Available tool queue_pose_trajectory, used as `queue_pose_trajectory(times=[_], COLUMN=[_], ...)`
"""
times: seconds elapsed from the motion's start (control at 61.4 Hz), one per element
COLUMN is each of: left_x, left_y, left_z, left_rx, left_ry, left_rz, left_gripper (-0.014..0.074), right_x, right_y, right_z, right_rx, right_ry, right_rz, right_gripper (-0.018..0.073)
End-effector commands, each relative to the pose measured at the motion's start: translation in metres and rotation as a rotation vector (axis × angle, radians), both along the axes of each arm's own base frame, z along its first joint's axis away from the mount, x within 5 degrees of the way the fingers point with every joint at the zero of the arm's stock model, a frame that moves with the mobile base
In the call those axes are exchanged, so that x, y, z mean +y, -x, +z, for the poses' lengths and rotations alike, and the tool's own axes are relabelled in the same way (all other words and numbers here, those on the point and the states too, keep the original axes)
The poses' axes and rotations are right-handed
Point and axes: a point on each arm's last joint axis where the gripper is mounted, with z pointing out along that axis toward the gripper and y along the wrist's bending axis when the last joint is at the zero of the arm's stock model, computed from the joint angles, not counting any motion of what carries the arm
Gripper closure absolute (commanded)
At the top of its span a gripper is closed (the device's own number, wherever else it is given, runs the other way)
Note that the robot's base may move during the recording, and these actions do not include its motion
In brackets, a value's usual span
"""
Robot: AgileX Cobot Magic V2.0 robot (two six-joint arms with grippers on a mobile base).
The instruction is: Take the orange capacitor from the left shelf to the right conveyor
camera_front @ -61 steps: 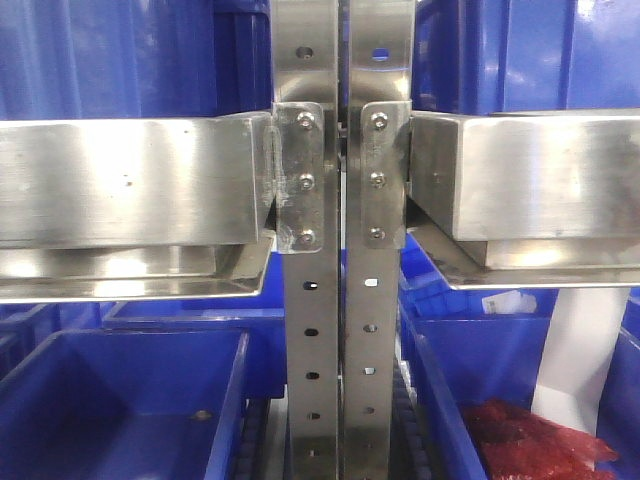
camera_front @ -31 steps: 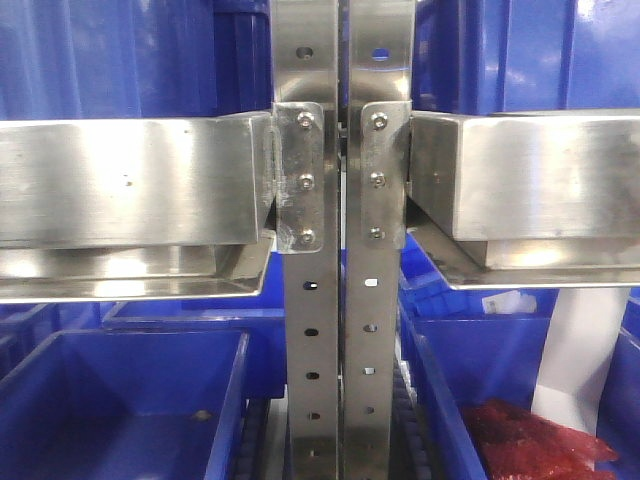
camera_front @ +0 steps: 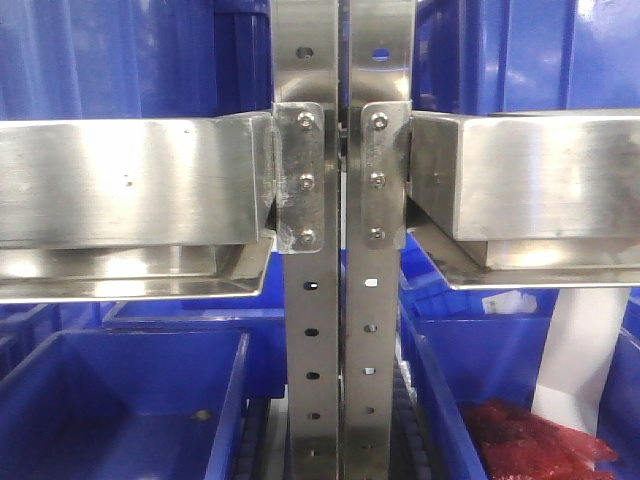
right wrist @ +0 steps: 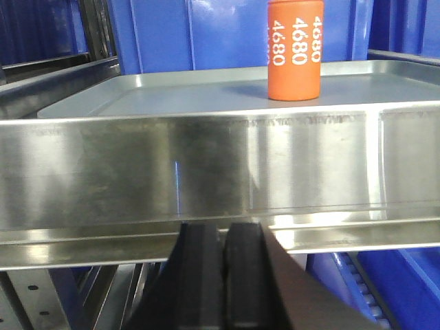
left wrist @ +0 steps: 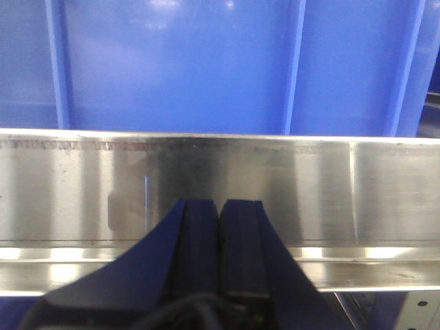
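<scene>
The orange capacitor (right wrist: 295, 49), a cylinder printed 4680 in white, stands upright on a steel shelf tray (right wrist: 172, 96) in the right wrist view, up and to the right of my right gripper (right wrist: 222, 227). That gripper is shut and empty, low in front of the tray's front wall. My left gripper (left wrist: 220, 204) is shut and empty, facing a steel shelf wall (left wrist: 82, 185) with a blue bin (left wrist: 179, 62) behind it. Neither gripper nor the capacitor shows in the front view.
Two steel shelf trays (camera_front: 130, 180) (camera_front: 540, 175) flank perforated steel uprights (camera_front: 340, 300) in the front view. Below are blue bins (camera_front: 120, 400); the right one (camera_front: 470, 360) holds red material (camera_front: 530, 440). A white post (camera_front: 585, 350) stands at right.
</scene>
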Motion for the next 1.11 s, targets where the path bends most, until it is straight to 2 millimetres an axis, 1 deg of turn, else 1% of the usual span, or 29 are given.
queue_pose_trajectory(times=[0.0,0.098,0.179,0.244,0.261,0.277,0.293,0.358,0.375,0.391,0.407,0.521,0.57,0.652,0.684,0.717,0.733,0.815,0.896,0.978,1.092], left_x=[0.001,0.001,0.001,0.001,0.001,0.001,0.001,0.001,0.001,0.001,0.001,0.001,0.001,0.001,0.001,0.001,0.001,0.001,0.001,0.001,0.001], left_y=[0.001,0.001,0.001,0.001,0.001,0.001,0.001,0.001,0.001,0.001,0.001,0.001,0.001,0.001,0.001,0.001,0.001,0.001,0.001,0.001,0.001], left_z=[0.010,0.010,0.010,0.010,0.010,0.010,0.010,0.010,0.010,0.010,0.010,0.010,0.010,0.010,0.010,0.010,0.010,0.010,0.010,0.010,0.010], left_rx=[-0.099,-0.099,-0.099,-0.099,-0.099,-0.099,-0.099,-0.099,-0.099,-0.099,-0.099,-0.099,-0.099,-0.099,-0.099,-0.099,-0.099,-0.099,-0.099,-0.099,-0.099], left_ry=[0.014,0.014,0.014,0.014,0.014,0.014,0.014,0.014,0.014,0.014,0.014,0.014,0.014,0.014,0.014,0.014,0.014,0.014,0.014,0.014,0.014], left_rz=[0.009,0.009,0.009,0.009,0.009,0.009,0.009,0.009,0.009,0.009,0.009,0.009,0.009,0.009,0.009,0.009,0.009,0.009,0.009,0.009,0.009], left_gripper=[0.0723,0.0723,0.0723,0.0723,0.0723,0.0723,0.0723,0.0723,0.0723,0.0723,0.0723,0.0723,0.0723,0.0723,0.0723,0.0723,0.0723,0.0723,0.0723,0.0723,0.0723], right_x=[0.000,0.001,0.001,0.001,0.001,0.001,0.001,0.001,0.001,0.001,0.001,0.000,-0.001,-0.002,-0.002,-0.002,-0.003,-0.004,-0.005,-0.005,-0.006], right_y=[0.001,0.003,0.007,0.012,0.014,0.014,0.016,0.020,0.022,0.021,0.023,0.016,0.008,-0.008,-0.017,-0.025,-0.029,-0.055,-0.075,-0.095,-0.110], right_z=[0.014,0.026,0.043,0.062,0.069,0.070,0.078,0.096,0.103,0.105,0.112,0.143,0.153,0.168,0.171,0.173,0.173,0.173,0.171,0.168,0.167], right_rx=[-0.146,-0.224,-0.270,-0.294,-0.305,-0.297,-0.307,-0.282,-0.285,-0.268,-0.272,-0.211,-0.174,-0.124,-0.096,-0.076,-0.063,0.003,0.038,0.064,0.077], right_ry=[0.013,0.015,0.016,0.017,0.018,0.017,0.018,0.017,0.017,0.016,0.018,0.025,0.029,0.036,0.038,0.042,0.043,0.053,0.056,0.056,0.056], right_rz=[0.000,0.003,0.003,0.001,0.000,-0.001,-0.001,-0.005,-0.006,-0.007,-0.008,-0.015,-0.015,-0.013,-0.013,-0.014,-0.014,-0.013,-0.010,-0.005,-0.002], right_gripper=[0.0522,0.0522,0.0522,0.0522,0.0522,0.0522,0.0522,0.0522,0.0522,0.0522,0.0522,0.0510,0.0473,0.0360,0.0293,0.0236,0.0193,0.0038,-0.0055,-0.0045,-0.0045])
